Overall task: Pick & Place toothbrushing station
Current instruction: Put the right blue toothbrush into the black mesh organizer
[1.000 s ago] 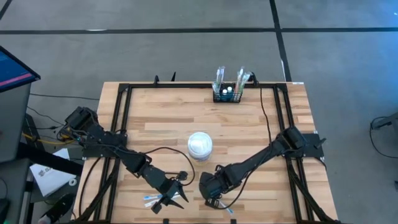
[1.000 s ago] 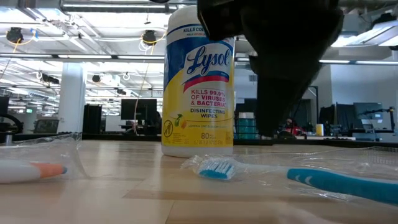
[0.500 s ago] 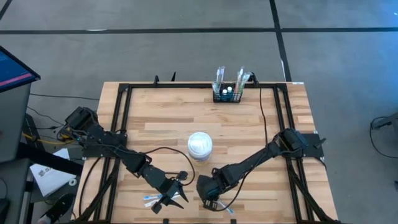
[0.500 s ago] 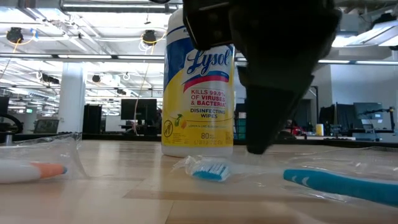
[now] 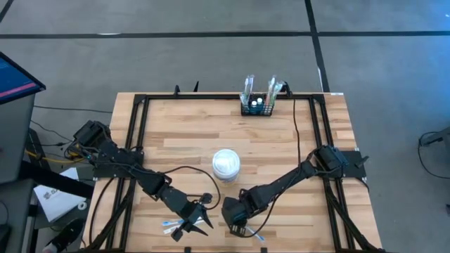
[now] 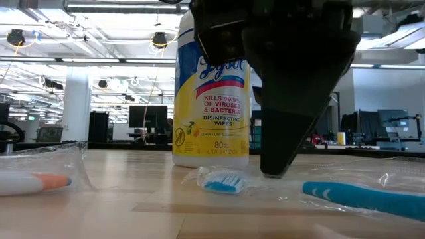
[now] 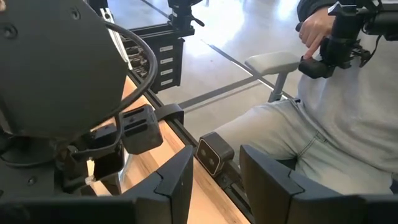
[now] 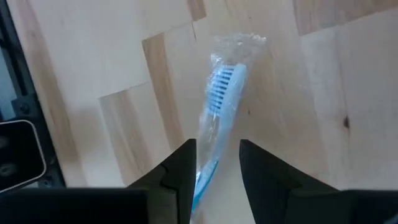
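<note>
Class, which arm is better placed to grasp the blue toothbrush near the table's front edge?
The right. Its tool is open directly above the wrapped blue toothbrush, fingers straddling it; the left tool sits off to the side.

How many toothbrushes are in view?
At least 5 toothbrushes: two standing in the black rack at the far edge, two by the left claw, a blue one beneath the right claw; more may be hidden.

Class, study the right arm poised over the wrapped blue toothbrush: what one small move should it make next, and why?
Probably close. The right hand is open and straddles the wrapped blue toothbrush, which lies flat on the table, its fingers down at the wood in the low view. Closing should clamp the handle before any lift.
</note>
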Controlling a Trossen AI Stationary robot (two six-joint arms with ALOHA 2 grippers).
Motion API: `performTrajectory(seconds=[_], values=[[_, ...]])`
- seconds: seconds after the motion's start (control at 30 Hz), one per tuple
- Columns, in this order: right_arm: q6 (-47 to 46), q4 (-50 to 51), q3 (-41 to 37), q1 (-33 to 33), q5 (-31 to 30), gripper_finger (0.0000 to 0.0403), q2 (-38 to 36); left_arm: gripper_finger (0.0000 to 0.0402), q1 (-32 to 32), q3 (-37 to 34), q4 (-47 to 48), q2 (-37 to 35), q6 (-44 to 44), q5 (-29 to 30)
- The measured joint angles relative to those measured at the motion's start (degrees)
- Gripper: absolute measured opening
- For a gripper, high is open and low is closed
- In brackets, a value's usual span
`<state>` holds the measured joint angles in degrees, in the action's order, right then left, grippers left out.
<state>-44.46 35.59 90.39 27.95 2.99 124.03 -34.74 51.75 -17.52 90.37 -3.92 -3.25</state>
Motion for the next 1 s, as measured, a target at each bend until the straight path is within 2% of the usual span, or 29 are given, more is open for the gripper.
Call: performTrajectory(seconds=[0.8,1.0], values=[[-0.16,0.89,0.00,0.07,-2.77,0.0113,0.00,0.0127,0.00,0.00,0.00,0.00,0.02,0.00],[-0.58,2.21,-0.18,0.48,-3.02,0.0101,0.00,0.0127,0.00,0.00,0.00,0.00,0.02,-0.01]])
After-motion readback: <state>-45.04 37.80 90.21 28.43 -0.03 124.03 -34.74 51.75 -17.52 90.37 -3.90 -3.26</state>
